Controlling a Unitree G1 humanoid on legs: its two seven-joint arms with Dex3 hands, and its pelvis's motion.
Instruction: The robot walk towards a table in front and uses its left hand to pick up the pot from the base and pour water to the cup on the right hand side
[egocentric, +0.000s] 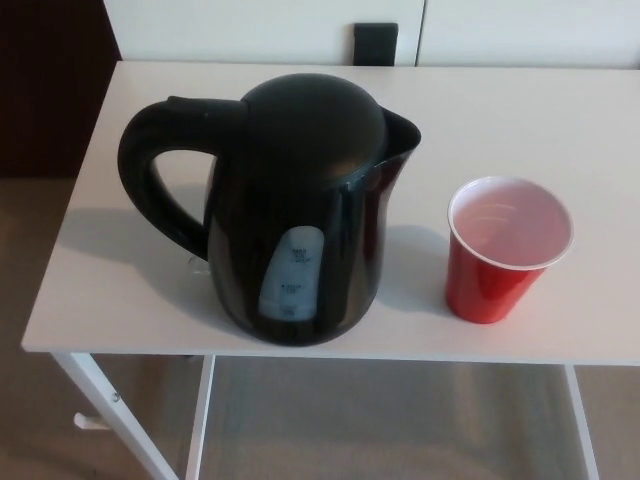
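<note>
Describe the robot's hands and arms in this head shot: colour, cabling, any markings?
Can't: neither hand nor arm shows in the head view. The black kettle, the red cup and the white table are visible.

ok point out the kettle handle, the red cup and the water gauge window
kettle handle (150, 180), head view, on the left curve of the loop
red cup (487, 288), head view, on its outer red wall
water gauge window (293, 272), head view, on the pale strip's middle
</note>
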